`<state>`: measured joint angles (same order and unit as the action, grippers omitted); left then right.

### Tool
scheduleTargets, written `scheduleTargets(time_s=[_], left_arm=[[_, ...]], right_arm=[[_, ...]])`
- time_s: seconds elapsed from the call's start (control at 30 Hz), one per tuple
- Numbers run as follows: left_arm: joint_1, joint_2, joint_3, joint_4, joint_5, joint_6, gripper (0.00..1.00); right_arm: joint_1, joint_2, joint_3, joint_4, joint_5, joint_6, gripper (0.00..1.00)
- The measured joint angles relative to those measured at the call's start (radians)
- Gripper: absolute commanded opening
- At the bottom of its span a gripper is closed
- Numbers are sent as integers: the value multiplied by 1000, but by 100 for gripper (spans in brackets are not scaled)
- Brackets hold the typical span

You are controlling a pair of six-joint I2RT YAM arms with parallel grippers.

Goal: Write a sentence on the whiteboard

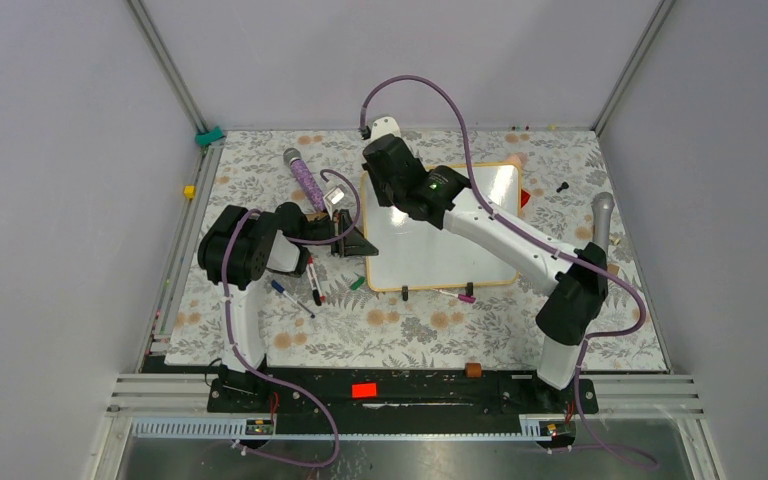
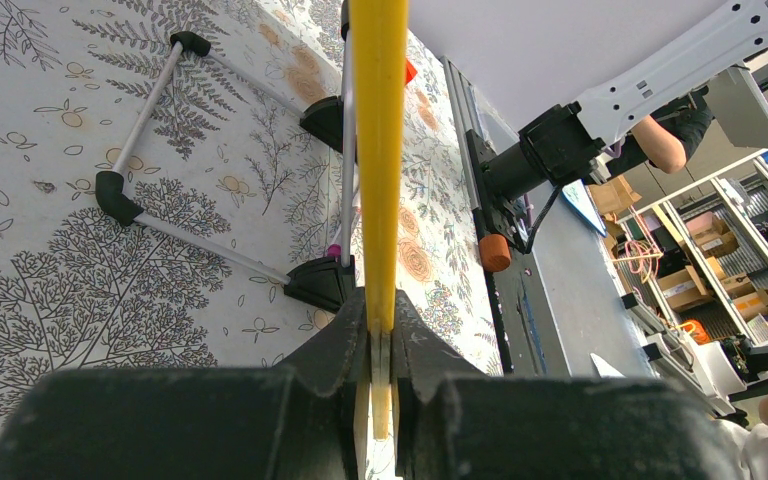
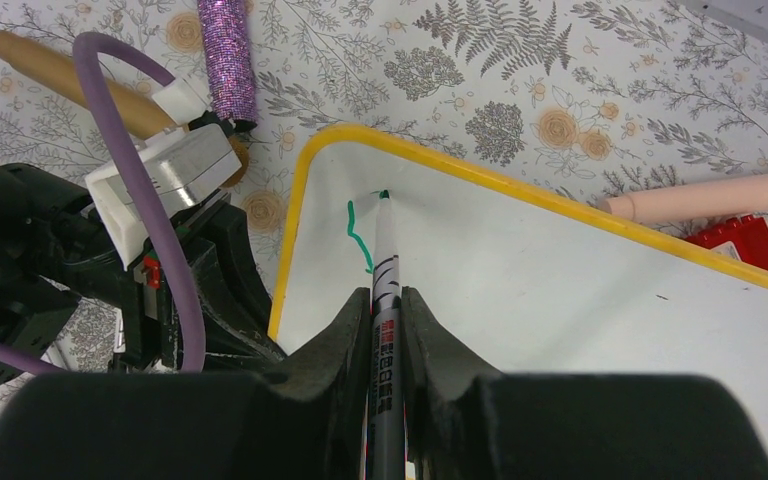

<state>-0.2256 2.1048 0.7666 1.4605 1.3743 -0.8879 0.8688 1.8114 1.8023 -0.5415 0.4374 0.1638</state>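
From above, the whiteboard [image 1: 430,255] is propped at a tilt on the flowered worktop [image 1: 260,330], a little past its middle and nearer the far edge than the near one. The left gripper [image 1: 358,243] is clamping the board's left edge. The right gripper [image 1: 385,185] is reaching in over the board's far left corner, though I can't make out from up here what it is holding. A purple glitter microphone [image 1: 305,178] is lying just off that corner, and a grey microphone [image 1: 600,215] is sitting toward the worktop's right edge. Some loose pens [image 1: 310,285] are lying left of the board's near left corner.

Through the left wrist camera, the left gripper [image 2: 380,345] is pinching the whiteboard's yellow frame [image 2: 378,150], with its jaws tight on either side of it. Two black feet [image 2: 320,285] are sitting against the frame, their thin metal legs reaching out over the cloth. An orange cylinder [image 2: 495,252] is resting by the rail at the near edge.

Through the right wrist camera, the right gripper [image 3: 385,330] is squeezing a white marker [image 3: 385,260], with its tip down on the whiteboard [image 3: 560,300] just inside the far left corner. A single wavy green stroke [image 3: 358,235] is showing beside the tip, and it is the only part of the sentence on the board. A peach stick [image 3: 710,195] and a red piece [image 3: 740,245] are lying just outside the frame.
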Motion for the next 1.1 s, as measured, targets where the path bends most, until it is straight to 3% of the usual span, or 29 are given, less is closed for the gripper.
scheduleTargets(time_s=[1.1], left_arm=[[0,0,0,-3,0,-2,0]], right_arm=[[0,23,20,-8,-40,-14,0]])
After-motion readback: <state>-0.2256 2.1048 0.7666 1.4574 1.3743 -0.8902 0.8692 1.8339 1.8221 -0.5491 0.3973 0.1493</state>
